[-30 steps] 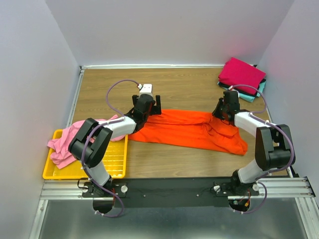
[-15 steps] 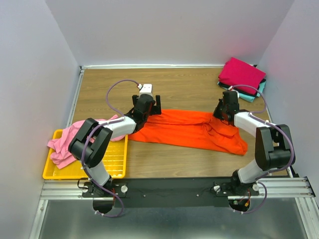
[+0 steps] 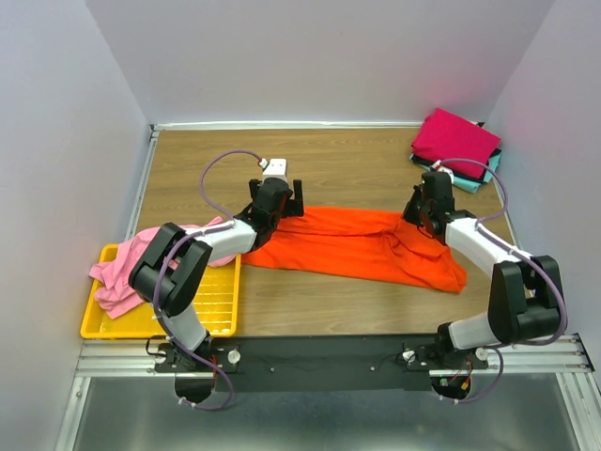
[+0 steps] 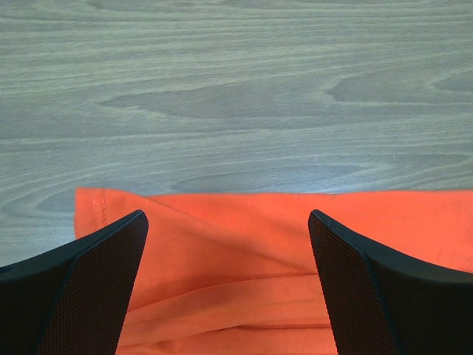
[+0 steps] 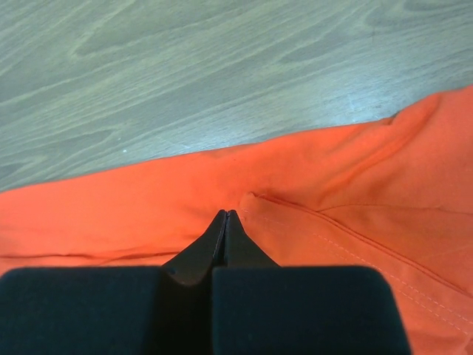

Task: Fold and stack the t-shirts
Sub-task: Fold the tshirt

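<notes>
**Inspector:** Wood-grain table [image 3: 357, 160], walled on three sides. Where does the work stand?

**Assistant:** The orange t-shirt [image 3: 347, 244] lies spread across mid-table, rumpled but already folded lengthwise into a long strip. The pink t-shirt [image 3: 117, 268] is draped over the yellow tray [image 3: 211, 310] at near left. The magenta t-shirt [image 3: 455, 139] tops the folded stack in the far right corner.

**Inspector:** Grippers?

**Assistant:** The left gripper [image 3: 294, 200] is spread wide over the shirt's far left corner, touching nothing. The right gripper [image 5: 225, 214] has its fingers pressed together, tips at a crease beside a seam. I cannot tell whether any cloth is caught between them.

**Inspector:** What has changed over the last second?

**Assistant:** The right arm [image 3: 488, 246] has dropped its elbow and stretched out, and its gripper has edged slightly right. The left arm and the cloth have not visibly moved.

**Inspector:** And your reading?

**Assistant:** The right side looks to be repositioning along the far edge. A lengthwise fold has already been made, and two shirts remain.
</notes>
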Action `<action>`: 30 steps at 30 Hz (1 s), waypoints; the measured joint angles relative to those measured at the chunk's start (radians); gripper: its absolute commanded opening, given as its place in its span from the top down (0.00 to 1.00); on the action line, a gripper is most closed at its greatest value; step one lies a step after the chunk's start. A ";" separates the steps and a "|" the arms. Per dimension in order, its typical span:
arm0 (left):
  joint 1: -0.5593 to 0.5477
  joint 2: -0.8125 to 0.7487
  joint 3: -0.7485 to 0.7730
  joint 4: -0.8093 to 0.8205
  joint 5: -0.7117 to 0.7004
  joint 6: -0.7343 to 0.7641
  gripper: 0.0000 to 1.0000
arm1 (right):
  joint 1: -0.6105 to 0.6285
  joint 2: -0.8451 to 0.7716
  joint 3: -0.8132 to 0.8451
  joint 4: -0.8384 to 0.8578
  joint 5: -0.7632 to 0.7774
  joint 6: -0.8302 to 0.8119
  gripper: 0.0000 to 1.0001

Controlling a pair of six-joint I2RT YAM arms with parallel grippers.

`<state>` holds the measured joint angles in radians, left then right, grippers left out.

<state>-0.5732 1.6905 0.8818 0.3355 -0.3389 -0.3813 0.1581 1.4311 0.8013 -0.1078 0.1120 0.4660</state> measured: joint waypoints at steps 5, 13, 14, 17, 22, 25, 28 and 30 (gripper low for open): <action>0.000 0.000 -0.005 0.000 0.003 0.000 0.03 | 0.000 0.042 0.006 -0.008 0.039 0.005 0.62; 0.000 -0.007 -0.008 0.000 0.004 0.000 0.03 | 0.000 0.101 0.013 -0.029 0.068 0.005 0.50; 0.000 -0.007 -0.008 0.000 0.004 0.000 0.03 | 0.000 0.101 0.013 -0.029 0.071 0.005 0.50; 0.000 -0.007 -0.008 0.000 0.004 0.000 0.03 | 0.000 0.107 0.017 -0.030 0.077 0.005 0.54; 0.000 -0.007 -0.008 0.000 0.004 0.000 0.03 | 0.000 0.158 0.038 -0.029 0.076 0.002 0.65; 0.000 -0.007 -0.008 0.000 0.004 0.000 0.03 | 0.000 0.182 0.043 -0.029 0.075 0.000 0.78; 0.002 -0.007 -0.008 0.000 0.004 0.000 0.03 | 0.000 0.185 0.043 -0.031 0.075 -0.003 0.90; 0.002 -0.007 -0.008 0.000 0.004 0.000 0.03 | 0.000 0.184 0.043 -0.031 0.074 -0.007 0.97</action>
<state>-0.5709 1.6833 0.8742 0.3351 -0.3347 -0.3813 0.1581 1.6150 0.8444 -0.1387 0.1864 0.4591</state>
